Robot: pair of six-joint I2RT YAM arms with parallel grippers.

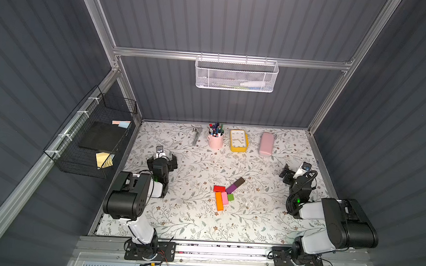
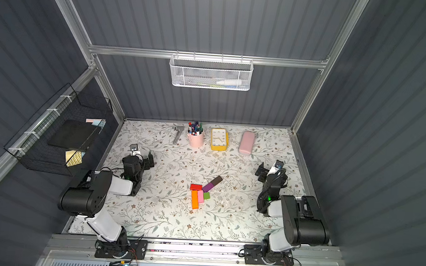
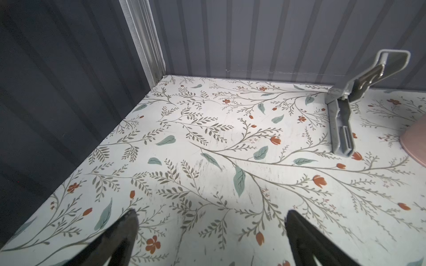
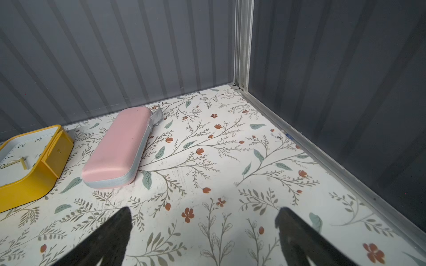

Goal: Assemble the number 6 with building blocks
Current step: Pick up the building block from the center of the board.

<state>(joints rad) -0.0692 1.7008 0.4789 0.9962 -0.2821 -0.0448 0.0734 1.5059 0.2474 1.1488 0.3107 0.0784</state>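
Grouped mid-table: orange block (image 1: 219,201), pink block (image 1: 224,198), red block (image 1: 219,188), green cube (image 1: 230,197). Purple bar (image 1: 231,188) and brown bar (image 1: 240,181) laid askew; 6 not yet formed. Spread wide, empty: left gripper (image 3: 211,214), right gripper (image 4: 202,211).

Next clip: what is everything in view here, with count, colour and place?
blocks: 6, orange, pink, green, red, purple, brown; clustered mid-table
pen cup: 1, pink; back of table
clock: 1, yellow; back, beside cup
case: 1, pink; back, beside clock
clamp: 1, grey metal; back, cup's other side
mesh basket: 1, white; back wall
wire basket: 1, black; robot's left wall
table: 1, white floral
left gripper: 1, black; open, empty
right gripper: 1, black; open, empty
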